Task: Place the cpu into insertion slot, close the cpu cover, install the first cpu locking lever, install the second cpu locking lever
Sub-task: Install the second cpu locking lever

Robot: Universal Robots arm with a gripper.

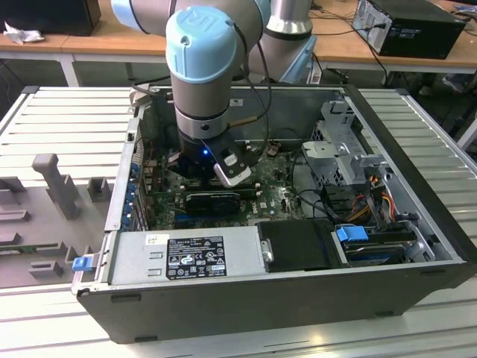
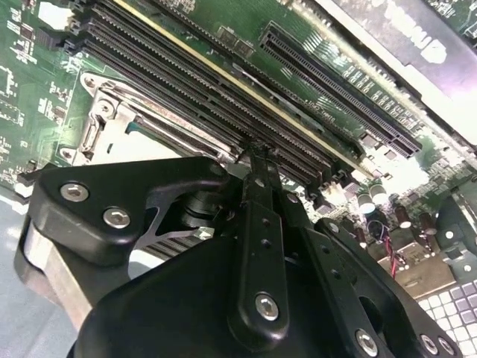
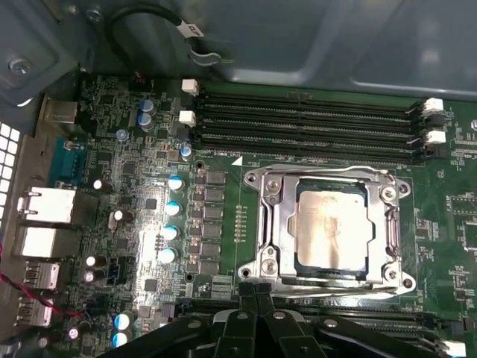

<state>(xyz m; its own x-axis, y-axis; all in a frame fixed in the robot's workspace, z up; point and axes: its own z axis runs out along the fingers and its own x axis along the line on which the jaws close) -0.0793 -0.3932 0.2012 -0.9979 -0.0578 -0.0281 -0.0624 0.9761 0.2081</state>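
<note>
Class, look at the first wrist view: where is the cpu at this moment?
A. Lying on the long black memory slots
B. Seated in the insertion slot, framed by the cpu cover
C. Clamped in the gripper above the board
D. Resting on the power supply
B: the cpu lies flat in the insertion slot, with the cpu cover closed around it.
</note>
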